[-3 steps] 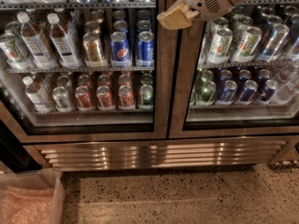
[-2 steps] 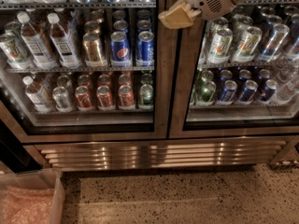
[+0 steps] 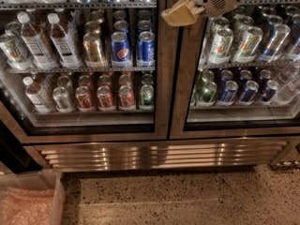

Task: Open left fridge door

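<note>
The left fridge door (image 3: 161, 78) is a clear-glass door in a brushed-steel frame, standing closed beside its twin right door (image 3: 187, 88). Behind its glass are shelves of bottles and cans (image 3: 121, 48). My gripper (image 3: 180, 14) comes in from the upper right on a white arm. Its tan fingers sit at the top of the centre seam, over the right stile of the left door.
A steel louvred kick plate (image 3: 159, 153) runs below both doors. A clear plastic bin (image 3: 33, 198) with pink bubble wrap stands on the speckled floor (image 3: 187, 200) at the lower left. A dark gap (image 3: 9, 149) lies left of the fridge.
The gripper has shifted very slightly to the right and up along the centre seam. The doors have not moved.
</note>
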